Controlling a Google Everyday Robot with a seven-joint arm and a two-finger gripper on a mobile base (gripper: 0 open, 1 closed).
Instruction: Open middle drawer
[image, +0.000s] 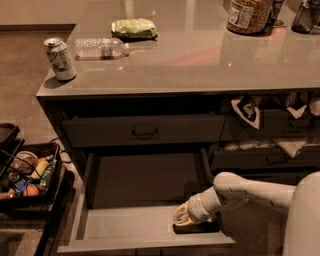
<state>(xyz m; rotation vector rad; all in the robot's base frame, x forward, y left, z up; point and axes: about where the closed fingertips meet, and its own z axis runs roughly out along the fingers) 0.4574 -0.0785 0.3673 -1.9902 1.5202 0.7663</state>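
Observation:
The middle drawer (125, 227) is a wide dark grey drawer under the counter, pulled far out, showing a plain grey interior. Its front wall runs along the bottom of the view, and its handle is out of view. My gripper (188, 219) is on a white arm that reaches in from the right. It sits low inside the drawer's front right corner, against the inner side of the front wall. The slimmer drawer (145, 131) above is shut, and its loop handle shows.
The grey counter (200, 65) holds a soda can (60, 58), a lying water bottle (101, 48), a green bag (134, 27) and a jar (248, 15). A black basket of items (27, 175) stands on the floor at left. Drawers with packets (270, 130) are at right.

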